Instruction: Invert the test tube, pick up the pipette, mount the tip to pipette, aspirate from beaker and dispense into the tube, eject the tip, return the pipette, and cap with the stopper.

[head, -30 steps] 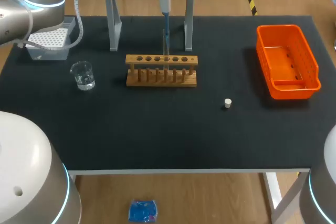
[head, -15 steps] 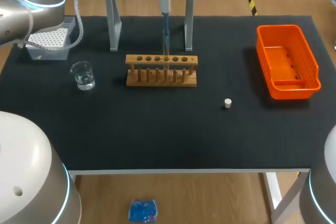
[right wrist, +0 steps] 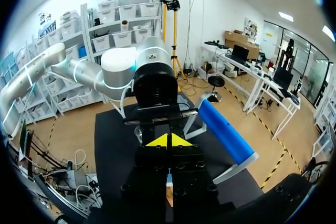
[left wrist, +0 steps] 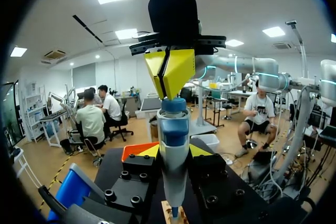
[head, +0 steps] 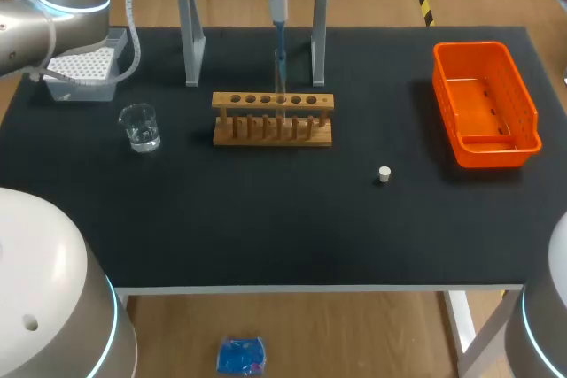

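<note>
In the upper middle, the left hand (left wrist: 176, 151) grips the pipette (head: 278, 8) upright so its tip (right wrist: 169, 178) aims into the test tube (head: 281, 75) in the rack (head: 273, 118). The right hand (left wrist: 169, 74), fingers closed together, sits on the plunger (left wrist: 173, 106), probably to dispense.

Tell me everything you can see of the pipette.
The pipette hangs upright above the wooden rack, at the back middle of the table. It looks plastic: a pale grey body with a blue collar near the top, narrowing to a thin bluish tip that points down at the rack's holes. The left gripper clamps its body between yellow fingers from two sides. The right gripper, fingers together, appears to rest on its top end.
</note>
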{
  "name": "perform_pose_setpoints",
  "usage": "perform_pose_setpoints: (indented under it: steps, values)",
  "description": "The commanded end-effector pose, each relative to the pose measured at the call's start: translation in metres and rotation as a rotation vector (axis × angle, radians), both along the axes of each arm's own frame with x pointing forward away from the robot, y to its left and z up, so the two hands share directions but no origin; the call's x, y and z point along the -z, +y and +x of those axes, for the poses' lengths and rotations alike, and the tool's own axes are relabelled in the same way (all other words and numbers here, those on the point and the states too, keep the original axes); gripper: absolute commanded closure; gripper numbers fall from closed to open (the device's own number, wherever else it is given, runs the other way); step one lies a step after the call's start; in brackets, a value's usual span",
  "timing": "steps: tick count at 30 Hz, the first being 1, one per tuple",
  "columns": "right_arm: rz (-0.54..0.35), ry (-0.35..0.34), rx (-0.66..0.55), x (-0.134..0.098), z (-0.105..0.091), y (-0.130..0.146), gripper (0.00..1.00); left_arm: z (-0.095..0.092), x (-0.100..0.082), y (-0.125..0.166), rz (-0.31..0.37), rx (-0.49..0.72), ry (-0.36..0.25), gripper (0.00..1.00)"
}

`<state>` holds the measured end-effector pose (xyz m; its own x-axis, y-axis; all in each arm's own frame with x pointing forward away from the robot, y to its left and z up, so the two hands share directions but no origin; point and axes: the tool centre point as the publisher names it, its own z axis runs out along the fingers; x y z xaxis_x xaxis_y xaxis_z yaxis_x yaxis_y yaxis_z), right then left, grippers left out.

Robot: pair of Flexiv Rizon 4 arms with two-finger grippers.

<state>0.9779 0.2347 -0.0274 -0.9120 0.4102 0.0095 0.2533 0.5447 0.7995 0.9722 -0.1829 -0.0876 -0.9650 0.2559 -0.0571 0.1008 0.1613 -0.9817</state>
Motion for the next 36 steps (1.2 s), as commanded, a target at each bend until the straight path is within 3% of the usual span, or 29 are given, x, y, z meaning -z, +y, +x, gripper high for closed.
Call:
perform_pose_setpoints:
  steps: [1, 9, 10, 13, 14, 15, 25, 29, 36]
  values:
    - [0.003, -0.008, 0.0, -0.004, -0.003, -0.002, 1.0, -0.001, -0.004, 0.0, -0.001, -0.003, -0.002, 1.0]
    - [0.031, -0.042, -0.012, -0.026, -0.013, -0.009, 1.0, -0.001, -0.004, 0.0, -0.001, -0.003, -0.002, 1.0]
    - [0.035, -0.047, -0.014, -0.028, -0.016, -0.011, 0.91, -0.001, -0.004, 0.0, -0.001, -0.003, -0.002, 1.0]
    - [0.047, -0.06, -0.015, -0.035, -0.021, -0.016, 0.42, -0.001, -0.004, 0.0, -0.001, -0.003, -0.002, 1.0]
    - [0.05, -0.064, -0.016, -0.038, -0.022, -0.018, 0.05, -0.001, -0.004, 0.0, -0.001, -0.003, -0.002, 1.0]
    - [0.055, -0.067, -0.016, -0.04, -0.024, -0.021, 0.0, -0.001, -0.004, 0.0, -0.001, -0.003, -0.002, 1.0]
    - [0.14, -0.113, -0.109, -0.046, -0.056, -0.069, 0.0, -0.001, -0.004, 0.0, -0.001, -0.003, -0.002, 1.0]
    - [0.166, -0.138, -0.148, -0.034, -0.072, -0.093, 0.0, -0.001, -0.004, 0.0, -0.001, -0.003, -0.002, 1.0]
    - [0.186, -0.156, -0.181, 0.007, -0.084, -0.119, 0.0, -0.001, -0.004, 0.0, -0.001, -0.003, -0.002, 1.0]
